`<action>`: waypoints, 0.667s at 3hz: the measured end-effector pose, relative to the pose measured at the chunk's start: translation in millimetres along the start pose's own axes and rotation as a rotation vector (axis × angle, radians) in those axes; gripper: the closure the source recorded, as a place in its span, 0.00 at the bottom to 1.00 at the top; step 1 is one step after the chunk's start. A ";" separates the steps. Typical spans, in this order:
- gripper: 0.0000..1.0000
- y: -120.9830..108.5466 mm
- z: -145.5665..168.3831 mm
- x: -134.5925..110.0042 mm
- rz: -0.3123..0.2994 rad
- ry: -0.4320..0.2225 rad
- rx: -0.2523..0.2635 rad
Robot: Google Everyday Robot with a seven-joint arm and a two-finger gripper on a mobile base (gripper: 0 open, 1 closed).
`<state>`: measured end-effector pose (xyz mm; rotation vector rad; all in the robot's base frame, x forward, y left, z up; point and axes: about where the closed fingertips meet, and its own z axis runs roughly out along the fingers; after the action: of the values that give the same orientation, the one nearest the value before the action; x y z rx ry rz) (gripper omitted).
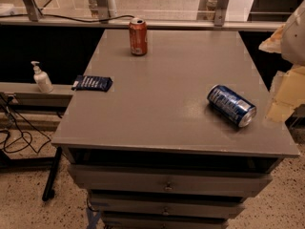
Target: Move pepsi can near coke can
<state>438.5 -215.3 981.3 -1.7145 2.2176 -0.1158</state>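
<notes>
The pepsi can, blue with white lettering and silver ends, lies on its side near the right front of the grey table. The coke can, red-orange with a silver top, stands upright at the far edge, left of centre. The two cans are far apart. My gripper shows as pale cream parts at the right edge of the view, just right of the pepsi can and beside the table's right edge, holding nothing that I can see.
A flat dark blue snack packet lies on the table's left edge. A white pump bottle stands on a low ledge to the left. Drawers sit under the tabletop. Cables run along the floor at left.
</notes>
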 end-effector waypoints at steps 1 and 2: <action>0.00 0.0 0.0 0.0 0.000 0.000 0.000; 0.00 -8.6 16.4 -2.0 0.104 -0.030 0.039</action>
<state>451.9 -213.4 968.6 -1.5676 2.2624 -0.1070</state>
